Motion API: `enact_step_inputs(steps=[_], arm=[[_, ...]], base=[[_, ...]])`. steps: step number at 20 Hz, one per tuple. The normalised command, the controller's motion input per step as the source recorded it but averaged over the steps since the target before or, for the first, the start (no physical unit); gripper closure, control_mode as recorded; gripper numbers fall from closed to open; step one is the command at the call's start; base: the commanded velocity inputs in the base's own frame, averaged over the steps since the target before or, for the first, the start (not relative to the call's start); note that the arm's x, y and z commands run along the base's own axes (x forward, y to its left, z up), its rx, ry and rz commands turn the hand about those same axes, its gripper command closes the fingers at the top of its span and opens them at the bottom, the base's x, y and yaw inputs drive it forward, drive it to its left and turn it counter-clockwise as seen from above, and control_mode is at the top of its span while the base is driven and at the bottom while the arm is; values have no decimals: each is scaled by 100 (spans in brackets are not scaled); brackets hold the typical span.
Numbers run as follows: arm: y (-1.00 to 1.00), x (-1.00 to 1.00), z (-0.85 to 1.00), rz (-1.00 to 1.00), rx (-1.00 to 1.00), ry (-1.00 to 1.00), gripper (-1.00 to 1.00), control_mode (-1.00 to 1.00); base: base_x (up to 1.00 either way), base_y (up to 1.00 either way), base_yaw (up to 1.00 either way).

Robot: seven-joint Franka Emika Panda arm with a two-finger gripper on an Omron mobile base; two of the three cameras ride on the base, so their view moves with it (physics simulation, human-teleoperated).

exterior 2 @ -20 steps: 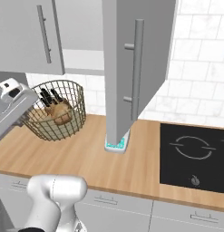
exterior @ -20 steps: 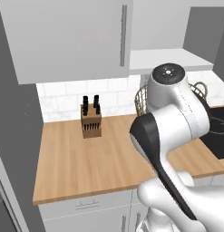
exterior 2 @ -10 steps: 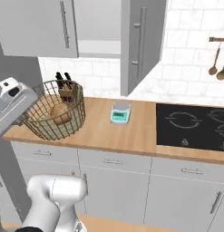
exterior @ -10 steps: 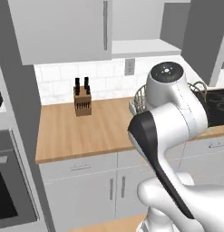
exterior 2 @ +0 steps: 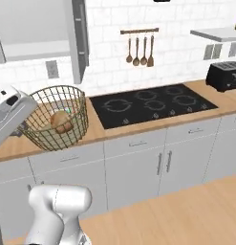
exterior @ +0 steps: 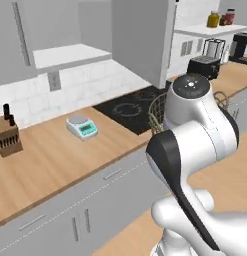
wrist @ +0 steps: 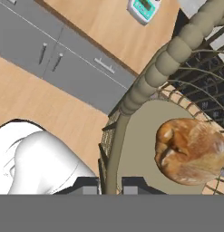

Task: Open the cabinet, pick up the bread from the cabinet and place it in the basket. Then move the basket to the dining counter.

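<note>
Basket (exterior 2: 56, 117): round wire mesh, brassy tan, pale solid bottom; carried at the front edge of the wood worktop, left of the hob (exterior 2: 153, 103) in the right base view; whether its bottom touches the worktop or hangs clear, can't tell. In the left base view only part of the mesh (exterior: 157, 112) shows beside the arm. Bread (exterior 2: 62, 121): golden-brown lump, lying on the basket bottom, approx. centre; hand view has it (wrist: 190, 149) right of the rim. Gripper (wrist: 109, 183): two dark tips at the bottom of the hand view, one on each side of the basket's thick rim (wrist: 177, 54), clamped on it at the wall nearest the robot. Cabinet (exterior 2: 79, 38): light grey door standing open, edge-on, long metal bar handle on it; white shelf (exterior 2: 36, 48) inside. Kitchen scale (exterior: 82, 126): white w/ teal display, on the worktop towards the tiled back wall, between knife block (exterior: 6, 136) and hob. Knife block: wood, black handles, at the left end of the worktop in the left base view. Utensils (exterior 2: 139, 48): four, hung on a rail on the white tiles above the hob. Toaster (exterior 2: 223, 75): black, on the worktop's right end, by the wall. Drawers and doors (exterior 2: 138, 165): grey, short handles, under the worktop.
</note>
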Motion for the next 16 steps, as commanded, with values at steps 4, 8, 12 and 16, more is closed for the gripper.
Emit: enact_step_inputs(steps=[4,8,12,16], arm=[[0,0,0,0,0,0,100,100],[0,0,0,0,0,0,100,100],[0,0,0,0,0,0,100,100],[0,0,0,0,0,0,100,100]], base=[[-18,-3,-83],[-16,-3,-81],[-16,-9,-78],[-14,-11,-78]])
